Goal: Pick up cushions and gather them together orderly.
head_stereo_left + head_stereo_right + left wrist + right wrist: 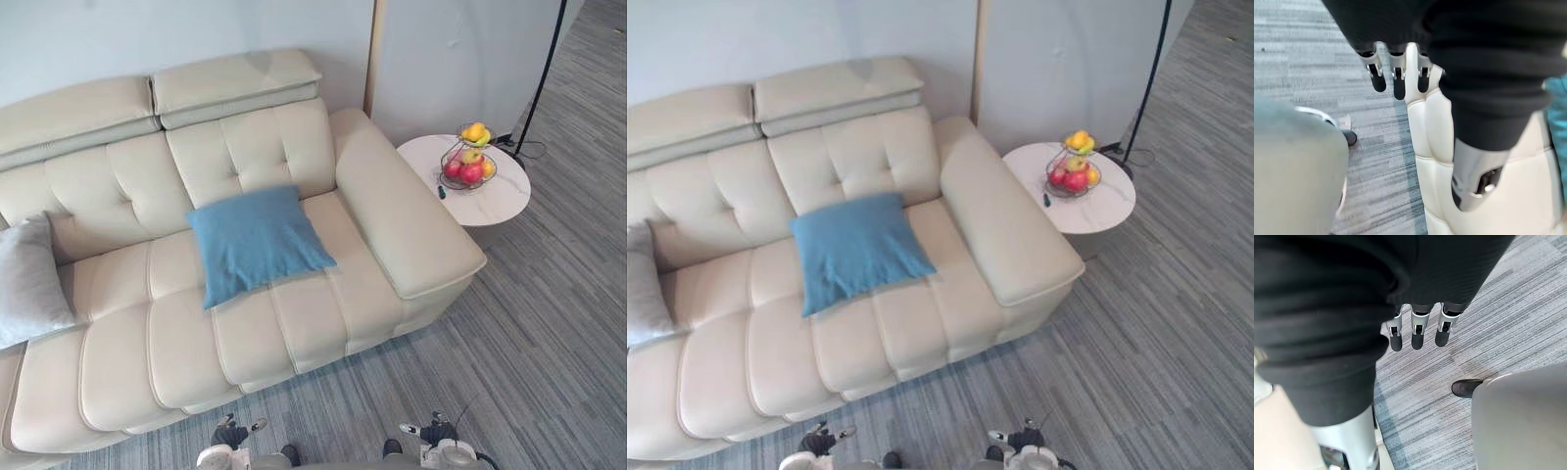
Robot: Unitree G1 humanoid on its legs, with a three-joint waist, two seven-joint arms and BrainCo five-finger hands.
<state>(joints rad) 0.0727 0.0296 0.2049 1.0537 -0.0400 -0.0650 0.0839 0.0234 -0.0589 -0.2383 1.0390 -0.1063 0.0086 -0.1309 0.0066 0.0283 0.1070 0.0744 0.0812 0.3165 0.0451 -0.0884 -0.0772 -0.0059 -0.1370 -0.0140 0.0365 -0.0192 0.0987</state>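
Sofa [294, 323] carries one blue cushion [257, 242], one grey cushion [29, 279]; left hand [1398, 81], right hand [1418, 333] straight-fingered.

A cream leather sofa [245, 333] stands against the wall on a grey striped carpet floor [529, 333]. A blue cushion [257, 242] lies askew on the seat, its upper edge against the tufted backrest. A grey cushion [29, 279] sits well apart from it at the sofa's left end. Just beside the right armrest, a round white side table [500, 201] carries a wire basket [468, 164] of red and yellow fruit, with a small dark object [441, 192] near the basket.
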